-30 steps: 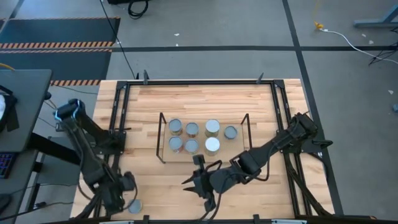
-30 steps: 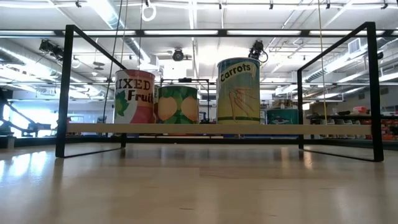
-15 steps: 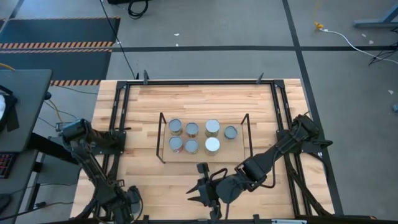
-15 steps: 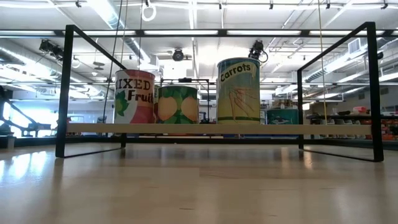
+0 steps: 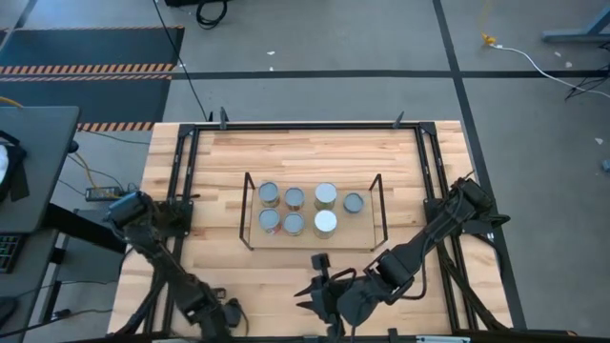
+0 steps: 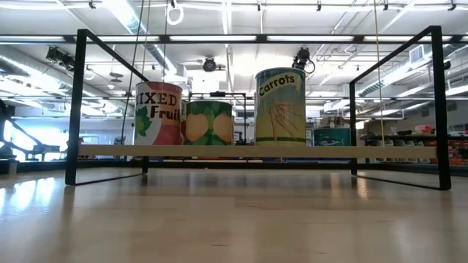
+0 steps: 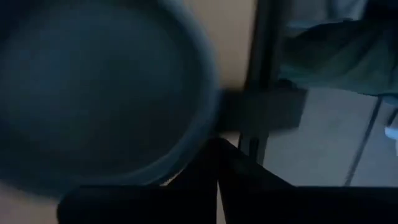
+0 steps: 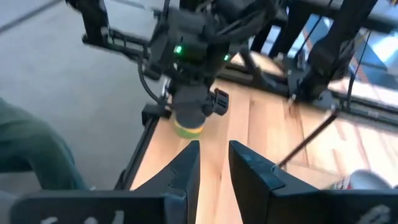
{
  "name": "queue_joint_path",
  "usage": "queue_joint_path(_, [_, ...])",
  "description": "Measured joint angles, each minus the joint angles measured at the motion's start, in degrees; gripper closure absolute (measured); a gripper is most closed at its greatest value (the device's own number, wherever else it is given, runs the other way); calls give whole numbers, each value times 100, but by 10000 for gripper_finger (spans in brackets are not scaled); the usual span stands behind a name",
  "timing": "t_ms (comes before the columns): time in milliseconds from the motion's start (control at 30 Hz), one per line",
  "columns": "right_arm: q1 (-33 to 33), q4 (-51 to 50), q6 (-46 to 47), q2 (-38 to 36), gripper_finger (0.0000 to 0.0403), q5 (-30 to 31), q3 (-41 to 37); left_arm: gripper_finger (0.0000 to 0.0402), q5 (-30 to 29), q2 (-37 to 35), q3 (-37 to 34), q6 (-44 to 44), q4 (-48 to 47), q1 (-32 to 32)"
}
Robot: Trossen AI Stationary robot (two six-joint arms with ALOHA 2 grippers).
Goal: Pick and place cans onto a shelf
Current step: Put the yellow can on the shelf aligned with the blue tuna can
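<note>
The shelf stands mid-table with several cans on it. The low view shows at least four of them, among them a Carrots can. One more can with a yellow-green side stands at the table's near-left corner. In the high view my left gripper hides it. Close up, that can's round top lies beside my left gripper, which is shut tip to tip. My right gripper hovers near the front edge, a little open and holding nothing. My left gripper comes at the can from above with its fingers shut. The closed tips stand right at the can's rim, not around it. I cannot tell whether they touch it. The can stands upright on the table.
The black outer frame runs along the table's edges, and one of its rods is close by the left gripper. Green clothing of a person shows beyond the near-left corner. Bare wood lies between the shelf and the front edge.
My left gripper has gone toward the near edge and a little right, coming over the loose can, which now shows no more in the high view. My right gripper has drawn back toward the near edge and slightly right.
</note>
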Motion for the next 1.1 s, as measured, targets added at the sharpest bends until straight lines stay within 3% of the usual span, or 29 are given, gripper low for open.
queue_joint_path(133, [29, -138, 256, 0, 311, -1, -365, 396, 130, 151, -13, 1205, 208, 550])
queue_joint_path(233, [33, -133, 367, 0, 305, -2, -743, 396, 1519, 232, -43, 1862, 299, 1010])
queue_joint_path(400, [24, 223, 368, 7, 284, -5, -1321, 397, 1625, 238, -49, 2432, 237, 1304])
queue_joint_path(433, [4, 323, 368, 7, 280, -3, -1398, 397, 869, 204, -30, 2466, 470, 1339])
queue_joint_path(467, [-13, 386, 366, 7, 277, -4, -1456, 397, -454, 174, 52, 2507, 731, 1358])
queue_joint_path(533, [-65, 376, 358, 7, 272, -5, -1485, 397, -949, 154, 34, 2403, 655, 1457])
queue_joint_path(667, [-141, 465, 339, 4, 269, 1, -1478, 397, -588, -68, 1, 2283, 374, 1321])
queue_joint_path(900, [-83, 145, 506, -15, 267, -3, -1472, 397, -997, -687, -14, 2023, -233, 1199])
queue_joint_path(1000, [8, -475, 1098, -146, 264, -93, -1472, 397, -1020, -1064, -12, 1918, -326, 1052])
queue_joint_path(1100, [96, -1393, 2105, -386, 255, -294, -1472, 397, -1421, -1444, -6, 1864, -345, 944])
